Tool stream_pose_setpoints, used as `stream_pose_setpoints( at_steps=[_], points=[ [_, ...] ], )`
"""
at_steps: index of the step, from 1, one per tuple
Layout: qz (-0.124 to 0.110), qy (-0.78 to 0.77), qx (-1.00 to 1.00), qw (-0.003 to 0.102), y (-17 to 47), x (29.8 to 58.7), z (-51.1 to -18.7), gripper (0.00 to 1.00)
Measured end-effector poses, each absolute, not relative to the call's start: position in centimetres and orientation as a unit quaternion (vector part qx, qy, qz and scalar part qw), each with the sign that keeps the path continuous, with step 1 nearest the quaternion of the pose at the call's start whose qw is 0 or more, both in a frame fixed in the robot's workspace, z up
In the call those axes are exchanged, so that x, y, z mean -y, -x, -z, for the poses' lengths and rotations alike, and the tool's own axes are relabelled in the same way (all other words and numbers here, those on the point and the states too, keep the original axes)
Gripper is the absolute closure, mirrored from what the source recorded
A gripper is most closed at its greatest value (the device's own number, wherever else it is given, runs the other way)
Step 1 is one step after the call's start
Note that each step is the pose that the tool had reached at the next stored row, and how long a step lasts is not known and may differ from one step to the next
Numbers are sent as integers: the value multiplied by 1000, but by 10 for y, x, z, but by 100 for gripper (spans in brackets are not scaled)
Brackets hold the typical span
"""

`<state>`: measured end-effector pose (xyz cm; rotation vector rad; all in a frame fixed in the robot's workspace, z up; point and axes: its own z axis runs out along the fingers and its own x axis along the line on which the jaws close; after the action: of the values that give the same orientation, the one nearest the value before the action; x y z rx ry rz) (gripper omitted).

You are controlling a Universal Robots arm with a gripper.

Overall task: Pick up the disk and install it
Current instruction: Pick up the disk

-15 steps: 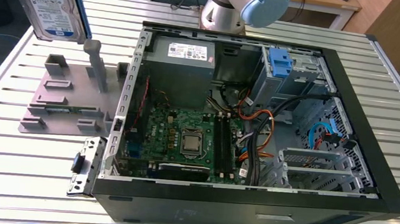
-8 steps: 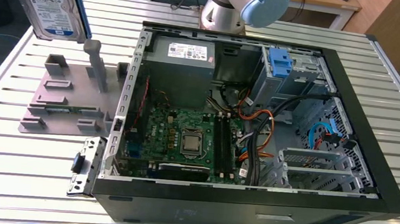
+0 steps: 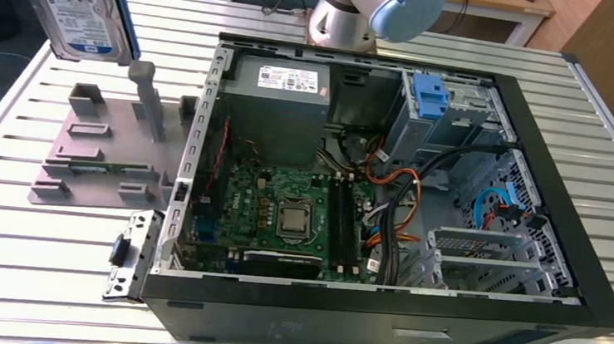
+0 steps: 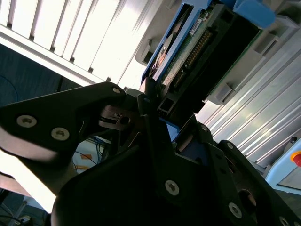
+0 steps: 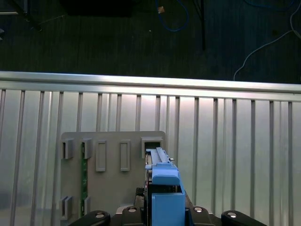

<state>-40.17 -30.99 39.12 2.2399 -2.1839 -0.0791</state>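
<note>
One disk [image 3: 82, 10] hangs above the fixture [image 3: 108, 155], the hand [image 4: 153, 106] clamped on its bracket [image 5: 165, 188]; likely stiff, weighty and shock-sensitive, so the rigid edges suit gripping best.

1. Arm [image 3: 340, 18] up top in the exterior view: smooth, round, silver-grey sections.
2. Joint cap [image 3: 404, 10]: pale blue, domed, circular.
3. Over to the second wrist view, and the gripper [image 4: 171, 113] is matte black, built of angular linkage plates.
4. Bright silver screws [image 4: 27, 121] dot those black plates, round heads.
5. First wrist view: black rounded links [image 5: 96, 217], a shiny screw in each.
</note>
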Motion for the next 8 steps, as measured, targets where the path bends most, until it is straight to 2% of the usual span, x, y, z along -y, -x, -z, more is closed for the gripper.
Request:
stream_pose_setpoints(
  at_steps=[8],
  points=[
    [25, -716, 698, 6, 402, 310, -393, 63]
  ],
)
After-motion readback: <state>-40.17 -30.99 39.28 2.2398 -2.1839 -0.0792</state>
